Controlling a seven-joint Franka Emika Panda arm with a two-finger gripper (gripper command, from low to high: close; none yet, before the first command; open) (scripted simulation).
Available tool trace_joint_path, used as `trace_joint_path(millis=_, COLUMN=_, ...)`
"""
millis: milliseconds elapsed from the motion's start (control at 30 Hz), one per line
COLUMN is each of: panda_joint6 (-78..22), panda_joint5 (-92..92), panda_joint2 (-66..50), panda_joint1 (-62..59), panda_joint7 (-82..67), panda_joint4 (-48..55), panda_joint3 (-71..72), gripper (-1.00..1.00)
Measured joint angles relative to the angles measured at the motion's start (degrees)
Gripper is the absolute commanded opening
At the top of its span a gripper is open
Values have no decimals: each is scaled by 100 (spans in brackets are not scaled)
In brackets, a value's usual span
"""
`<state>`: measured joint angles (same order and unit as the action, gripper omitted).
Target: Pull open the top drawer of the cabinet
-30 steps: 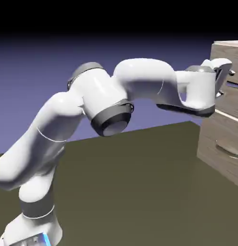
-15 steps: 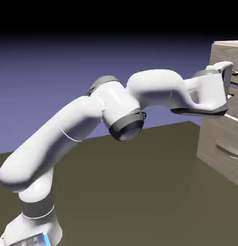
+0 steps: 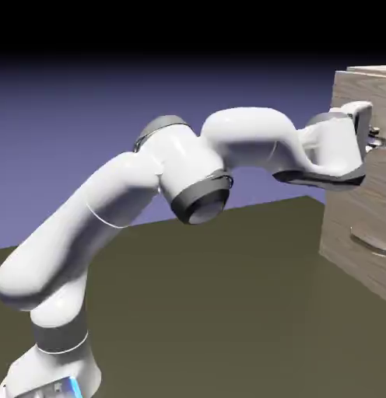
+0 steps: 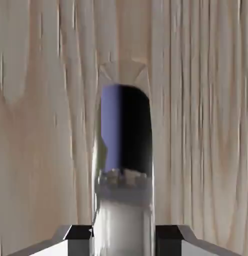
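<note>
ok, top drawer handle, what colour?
Shiny silver metal handle, mirroring blue and black, against the light wood-grain top drawer. Hand view shows it best.

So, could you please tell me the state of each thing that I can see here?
top drawer: pulled slightly out
drawer handle: between the fingertips
lower drawer: closed
end effector: shut on the handle
</note>
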<state>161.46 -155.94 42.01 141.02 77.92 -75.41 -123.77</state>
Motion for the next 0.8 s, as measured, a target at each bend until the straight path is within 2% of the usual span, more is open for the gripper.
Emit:
trace_joint_path(millis=467, panda_joint6=-593, panda_joint5=-692, panda_joint2=-2003, panda_joint1=-2370, panda_joint7=2043, panda_joint4=-2817, panda_joint3=1534, gripper=-100)
trace_joint_path(millis=800, panda_joint6=-631, panda_joint5=-1006, panda_joint2=-2921, panda_joint1=-4446, panda_joint7=3148, panda_joint4=-3739, panda_joint3=3325, gripper=-100)
